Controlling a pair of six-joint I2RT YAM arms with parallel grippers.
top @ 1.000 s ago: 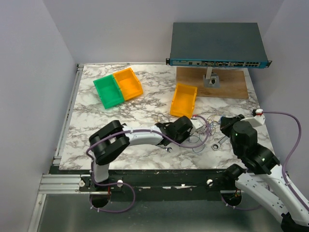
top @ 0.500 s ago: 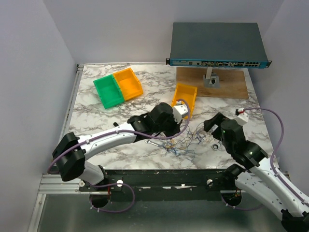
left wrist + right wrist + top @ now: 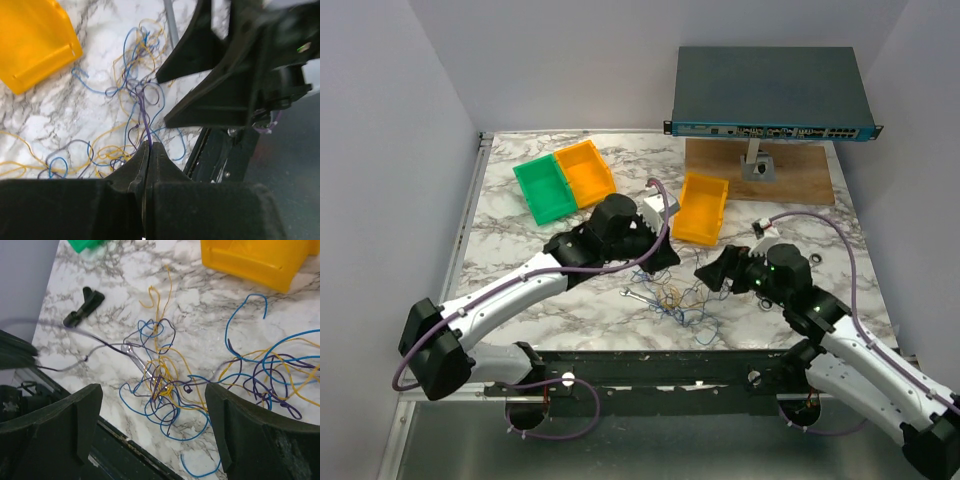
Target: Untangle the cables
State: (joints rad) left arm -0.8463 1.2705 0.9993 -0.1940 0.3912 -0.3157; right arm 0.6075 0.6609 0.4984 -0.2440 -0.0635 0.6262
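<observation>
The cables (image 3: 685, 300) are a loose tangle of thin blue, yellow and purple wires on the marble near the front edge. In the left wrist view they (image 3: 135, 90) spread out ahead of my left gripper (image 3: 148, 146), which is shut on one purple strand running taut up to the tangle. That gripper (image 3: 665, 262) sits just left of the heap. My right gripper (image 3: 707, 275) hovers at the heap's right side. Its jaws (image 3: 155, 410) stand wide open over the knot (image 3: 162, 385) with nothing between them.
A small silver wrench (image 3: 136, 359) lies under the knot, also seen from above (image 3: 638, 297). A yellow bin (image 3: 701, 208) stands just behind the wires, with a green bin (image 3: 544, 190) and another yellow bin (image 3: 585, 172) at the back left. A network switch (image 3: 770, 92) is at the back right.
My right gripper has opened and moved left over the tangle. My left arm has swung back and left, dragging the wires leftward and drawing a purple strand taut.
</observation>
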